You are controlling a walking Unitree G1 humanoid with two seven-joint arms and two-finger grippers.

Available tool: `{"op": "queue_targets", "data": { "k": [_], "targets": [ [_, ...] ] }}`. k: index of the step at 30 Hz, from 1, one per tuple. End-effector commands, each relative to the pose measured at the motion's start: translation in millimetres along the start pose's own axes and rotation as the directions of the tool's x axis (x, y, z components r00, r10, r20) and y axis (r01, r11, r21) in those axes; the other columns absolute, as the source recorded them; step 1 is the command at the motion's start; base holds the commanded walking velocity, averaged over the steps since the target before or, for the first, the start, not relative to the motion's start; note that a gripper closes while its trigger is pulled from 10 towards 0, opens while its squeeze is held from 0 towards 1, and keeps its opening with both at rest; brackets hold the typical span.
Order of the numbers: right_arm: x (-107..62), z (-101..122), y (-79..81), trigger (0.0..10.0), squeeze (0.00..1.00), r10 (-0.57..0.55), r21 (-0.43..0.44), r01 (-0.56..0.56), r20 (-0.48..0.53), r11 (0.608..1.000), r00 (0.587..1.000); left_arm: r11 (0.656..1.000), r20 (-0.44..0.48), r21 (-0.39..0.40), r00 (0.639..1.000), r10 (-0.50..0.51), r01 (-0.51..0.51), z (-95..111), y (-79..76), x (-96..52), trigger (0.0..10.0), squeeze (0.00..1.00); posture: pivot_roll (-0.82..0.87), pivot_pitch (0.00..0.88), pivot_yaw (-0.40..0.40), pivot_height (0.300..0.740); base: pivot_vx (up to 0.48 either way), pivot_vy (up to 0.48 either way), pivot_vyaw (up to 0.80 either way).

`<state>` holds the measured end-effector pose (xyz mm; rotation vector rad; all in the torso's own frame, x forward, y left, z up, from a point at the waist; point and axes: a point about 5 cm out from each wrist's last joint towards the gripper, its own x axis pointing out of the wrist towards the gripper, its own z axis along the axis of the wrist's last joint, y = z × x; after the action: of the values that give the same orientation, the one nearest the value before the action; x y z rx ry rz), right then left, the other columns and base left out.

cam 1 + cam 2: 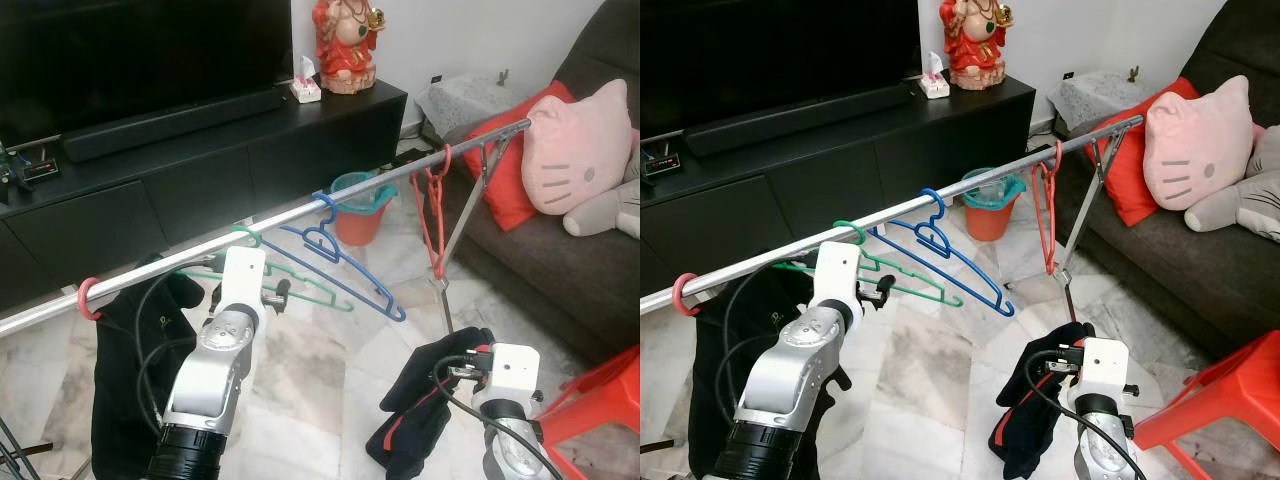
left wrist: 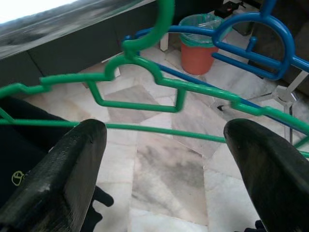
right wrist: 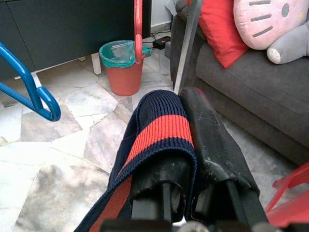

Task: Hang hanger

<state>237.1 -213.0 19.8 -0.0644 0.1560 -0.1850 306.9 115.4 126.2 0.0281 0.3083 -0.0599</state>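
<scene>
A metal rail (image 1: 300, 213) runs slantwise across the room. On it hang a green hanger (image 1: 320, 293), a blue hanger (image 1: 345, 265) and a red hanger (image 1: 435, 215). My left gripper (image 2: 164, 128) is raised just below the rail and is open. The green hanger (image 2: 159, 79) hangs by its hook just beyond the fingertips, which do not touch it. Lower down, my right gripper (image 3: 181, 96) is shut on a navy garment with a red stripe (image 3: 161, 128), which droops toward the floor (image 1: 420, 410).
A black garment (image 1: 125, 370) hangs at the rail's left end beside a pink hook (image 1: 88, 298). Behind stand a black TV console (image 1: 200, 160) and an orange bin (image 1: 362, 208). A sofa with a pink cat cushion (image 1: 575, 145) is on the right, a red stool (image 1: 600, 400) near it.
</scene>
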Motion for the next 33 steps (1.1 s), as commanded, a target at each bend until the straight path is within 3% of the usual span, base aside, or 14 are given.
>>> {"op": "queue_targets", "data": {
  "k": [1,17,27,33],
  "targets": [
    [3.0,5.2,1.1,10.0,0.0,0.002,0.013,-0.002,0.019,1.0,1.0,1.0,0.033,-0.019,0.999,0.005,-0.005,10.9,-0.1,-1.4,10.0,0.0,-0.09,0.0,-0.009,0.74,0.0,0.0,0.0],
    [2.8,4.9,1.9,10.0,0.0,0.008,0.013,-0.008,0.018,1.0,1.0,0.989,0.015,-0.149,1.0,-0.008,0.01,13.1,-6.6,-0.1,10.0,0.0,-0.1,0.0,-0.011,0.74,0.0,0.0,0.0],
    [3.3,5.5,3.4,10.0,0.0,0.012,0.014,-0.013,0.02,1.0,1.0,0.988,0.029,-0.137,0.997,0.07,-0.066,11.2,-3.9,8.3,10.0,0.0,-0.1,0.0,-0.011,0.74,0.0,0.0,0.0],
    [3.4,5.6,4.1,10.0,0.0,0.01,0.016,-0.011,0.02,1.0,1.0,0.996,0.02,-0.065,0.997,0.069,-0.067,3.3,-5.0,19.8,10.0,0.0,-0.1,0.0,-0.009,0.74,0.0,0.0,0.0]
  ]
}}
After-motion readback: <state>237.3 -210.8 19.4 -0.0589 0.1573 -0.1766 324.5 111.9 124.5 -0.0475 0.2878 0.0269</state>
